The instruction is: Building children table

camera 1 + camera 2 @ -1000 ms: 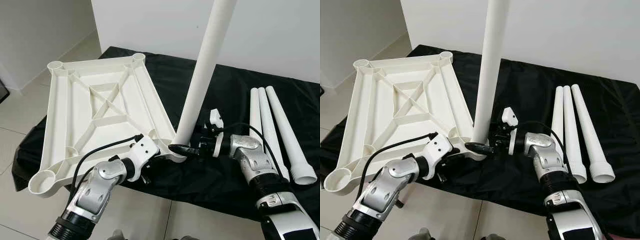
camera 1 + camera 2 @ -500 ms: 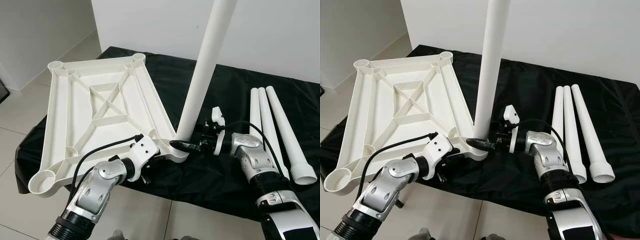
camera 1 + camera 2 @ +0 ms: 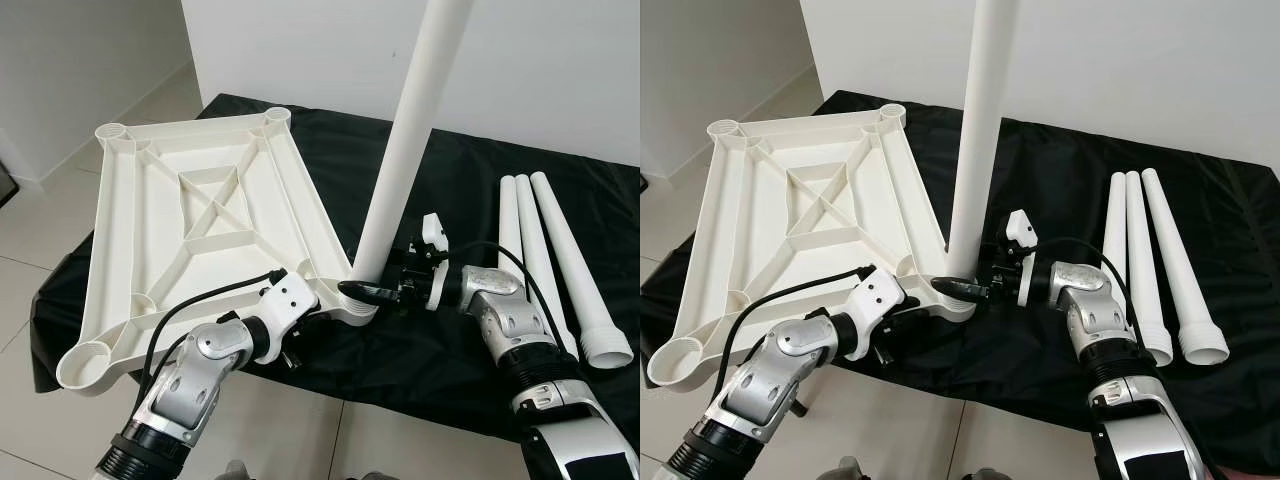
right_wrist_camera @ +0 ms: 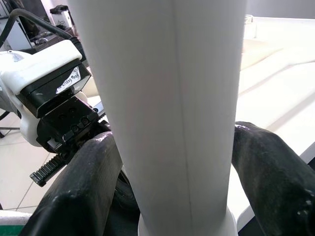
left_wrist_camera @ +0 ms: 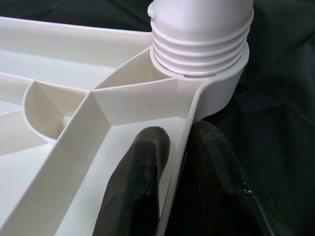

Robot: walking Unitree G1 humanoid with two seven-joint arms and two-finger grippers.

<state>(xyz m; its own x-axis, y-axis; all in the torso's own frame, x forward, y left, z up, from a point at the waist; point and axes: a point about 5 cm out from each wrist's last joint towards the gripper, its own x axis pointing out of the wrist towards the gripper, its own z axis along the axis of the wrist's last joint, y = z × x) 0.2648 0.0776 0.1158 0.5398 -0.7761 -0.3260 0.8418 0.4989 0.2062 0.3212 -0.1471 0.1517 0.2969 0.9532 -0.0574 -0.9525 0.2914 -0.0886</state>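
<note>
A white plastic tabletop (image 3: 190, 215) lies upside down on a black cloth (image 3: 450, 180) over a low surface, its ribbed underside facing up, with a round socket at each corner. One white leg (image 3: 400, 170) stands upright in the near corner socket (image 5: 216, 83), the corner closest to my right arm. In my left wrist view the leg's threaded end (image 5: 199, 46) sits in that socket with several ridges still above the rim, so I judge it is only partly screwed in.

My left gripper (image 3: 300, 325) is clamped on the tabletop's near edge just beside that socket, one finger (image 5: 135, 182) inside the rim wall and the other outside it. My right gripper (image 3: 365, 292) is at the base of the standing leg, its two black fingers (image 4: 78, 191) on either side of the tube; I cannot tell whether they press it or only flank it.

Three more legs (image 3: 550, 260) lie side by side on the cloth to my right, well apart from the tabletop.

My judgement of the risks: the leg leans slightly, so turning it further could cross the threads and jam it. If my left grip slips off the thin rim, the tabletop, which hangs partly past the surface edge, could swing or slide toward the floor (image 3: 40, 230)
</note>
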